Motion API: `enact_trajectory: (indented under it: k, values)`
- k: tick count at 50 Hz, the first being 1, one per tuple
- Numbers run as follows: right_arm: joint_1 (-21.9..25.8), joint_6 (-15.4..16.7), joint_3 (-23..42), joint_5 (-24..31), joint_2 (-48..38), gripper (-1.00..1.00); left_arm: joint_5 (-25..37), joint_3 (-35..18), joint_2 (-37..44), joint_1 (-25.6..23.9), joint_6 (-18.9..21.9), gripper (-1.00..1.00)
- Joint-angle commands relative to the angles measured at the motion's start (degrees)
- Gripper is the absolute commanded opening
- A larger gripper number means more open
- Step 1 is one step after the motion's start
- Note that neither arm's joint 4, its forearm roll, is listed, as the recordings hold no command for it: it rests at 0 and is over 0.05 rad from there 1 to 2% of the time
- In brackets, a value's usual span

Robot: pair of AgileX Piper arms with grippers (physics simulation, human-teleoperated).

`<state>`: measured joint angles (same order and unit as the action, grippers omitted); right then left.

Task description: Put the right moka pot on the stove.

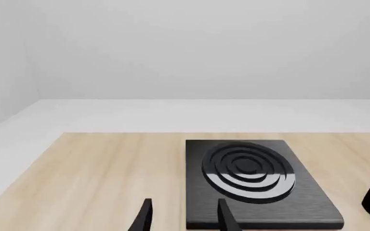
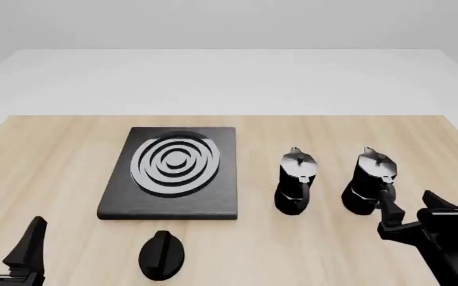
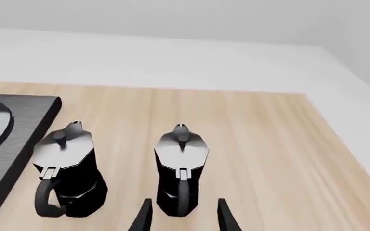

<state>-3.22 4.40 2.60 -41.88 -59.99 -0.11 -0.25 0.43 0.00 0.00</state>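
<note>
On tabletop (image 2: 54, 149): stove, two pots, knob, all upright and apart
Stove (image 2: 172, 174): flat black slab, left of centre in front view; rings bare, nothing on it; also in left wrist view (image 1: 252, 180), edge showing in right wrist view (image 3: 11, 139)
Right pot (image 2: 370, 182): stands on wood at right, well apart from stove; silver lid up; handle faces the near edge, toward the right arm, so likely an easy handle-side grab; right wrist view (image 3: 180, 168) has it dead ahead between the fingers' line
Left pot (image 2: 295, 180): between right pot and stove, just beside right pot; sits in the carry path, so judged a bump risk; right wrist view (image 3: 66, 168)
Knob (image 2: 162, 255): small black round, near edge, in front of stove; not part of task
Right pincer (image 2: 420, 211): wide, holding nothing; just short of right pot's handle, no contact seen; fingers (image 3: 145, 216) straddle the pot's line in wrist view, aimed for approach
Left pincer (image 2: 8, 241): wide, holding nothing; parked at near left corner, away from everything; faces stove in its wrist view (image 1: 181, 216); likely idle since target is on the right side
Stage: judged pre-grasp; pot not yet lifted
Next: judged close in on handle or waist, squeeze, lift over left pot, set on rings
</note>
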Motion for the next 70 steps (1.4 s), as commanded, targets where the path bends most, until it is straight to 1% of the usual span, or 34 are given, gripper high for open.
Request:
enact_trajectory:
  k: [1,3,7,9,11,14,17,18,20,25,26,30,36,43,46,47,48,49,50,51,55,58,61,63,65,68,70]
  values:
    - [1.2,0.1,1.8,-6.3,-10.2,1.0,0.0,0.0,0.0,0.0,0.0,1.0]
    - [1.1,0.2,2.2,-6.6,-10.9,1.0,0.0,0.0,0.0,0.0,0.0,1.0]
    - [0.6,-0.3,2.6,-8.6,-14.1,1.0,0.0,0.0,0.0,0.0,0.0,1.0]
    - [0.4,-0.2,2.7,-10.4,-16.3,1.0,0.0,0.0,0.0,0.0,0.0,1.0]
    - [0.3,-0.2,2.8,-10.9,-17.0,1.0,0.0,0.0,0.0,0.0,0.0,1.0]
    - [0.0,0.3,3.2,-11.9,-18.7,1.0,0.0,0.0,0.0,0.0,0.0,1.0]
    - [0.1,0.4,3.7,-11.8,-19.1,1.0,0.0,0.0,0.0,0.0,0.0,1.0]
    - [-0.2,0.6,5.8,-11.9,-21.6,1.0,0.0,0.0,0.0,0.0,0.0,1.0]
    - [0.0,1.1,6.1,-13.5,-24.0,1.0,0.0,0.0,0.0,0.0,0.0,1.0]
    - [-0.2,1.6,6.4,-14.7,-25.8,1.0,0.0,0.0,0.0,0.0,0.0,1.0]
    - [-0.5,1.5,6.7,-15.7,-27.8,1.0,0.0,0.0,0.0,0.0,0.0,1.0]
    - [-0.4,1.4,6.7,-16.7,-29.1,1.0,0.0,0.0,0.0,0.0,0.0,1.0]
    - [-0.2,1.9,8.0,-16.0,-30.5,1.0,0.0,0.0,0.0,0.0,0.0,1.0]
    - [0.0,2.1,8.3,-17.6,-32.7,1.0,0.0,0.0,0.0,0.0,0.0,1.0]
    - [0.1,1.6,8.1,-18.0,-32.8,1.0,0.0,0.0,0.0,0.0,0.0,1.0]
    - [0.0,1.6,7.8,-16.9,-31.1,1.0,0.0,0.0,0.0,0.0,0.0,1.0]
    - [-1.8,1.1,7.9,-16.5,-30.8,-1.0,0.0,0.0,0.0,0.0,0.0,1.0]
    - [-1.7,0.2,8.4,-16.4,-31.7,-1.0,0.0,0.0,0.0,0.0,0.0,1.0]
    - [-1.7,0.2,8.4,-16.4,-31.7,-1.0,0.0,0.0,0.0,0.0,0.0,1.0]
    - [-1.0,0.1,8.0,-15.0,-29.2,-1.0,0.0,0.0,0.0,0.0,0.0,1.0]
    - [-2.2,0.5,7.7,-13.6,-25.8,-1.0,0.0,0.0,0.0,0.0,0.0,1.0]
    - [-1.8,1.1,7.7,-12.9,-24.8,-1.0,0.0,0.0,0.0,0.0,0.0,1.0]
    - [-1.4,1.7,7.7,-11.1,-22.4,-1.0,0.0,0.0,0.0,0.0,0.0,1.0]
    - [-0.7,2.5,7.8,-11.0,-22.0,-1.0,0.0,0.0,0.0,0.0,0.0,1.0]
    - [-0.5,2.0,7.9,-9.9,-20.9,-1.0,0.0,0.0,0.0,0.0,0.0,1.0]
    - [-0.2,2.0,8.0,-9.7,-20.5,-1.0,0.0,0.0,0.0,0.0,0.0,1.0]
    - [0.0,1.8,8.2,-7.2,-17.5,-1.0,0.0,0.0,0.0,0.0,0.0,1.0]
